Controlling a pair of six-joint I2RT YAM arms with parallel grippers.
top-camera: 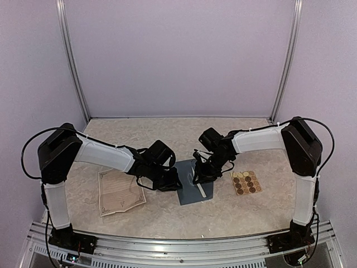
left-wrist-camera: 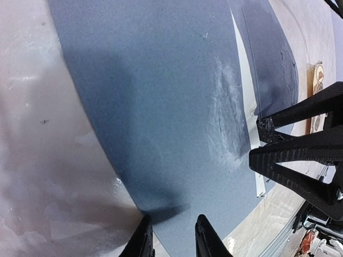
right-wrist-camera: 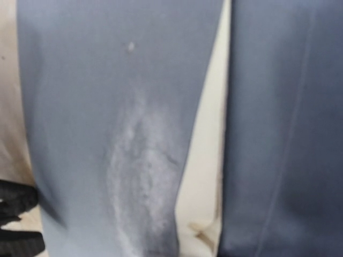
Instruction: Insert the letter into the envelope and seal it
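The slate-blue envelope (top-camera: 189,191) lies flat at the table's middle, and both grippers are down on it. It fills the left wrist view (left-wrist-camera: 161,107) and the right wrist view (right-wrist-camera: 107,80), with a white strip (left-wrist-camera: 244,80) along its flap side. My left gripper (left-wrist-camera: 171,230) is partly open, its tips at the envelope's near edge with nothing between them; from above it sits at the envelope's left side (top-camera: 174,181). My right gripper (left-wrist-camera: 256,142) has its tips slightly apart at the white strip, and from above it is over the envelope's top (top-camera: 198,177). The letter (top-camera: 119,191), a cream bordered sheet, lies left of the envelope.
A tan sheet of round brown stickers (top-camera: 246,182) lies right of the envelope. Lilac walls close in the back and both sides. Black fingers (right-wrist-camera: 16,214) show at the lower left of the right wrist view.
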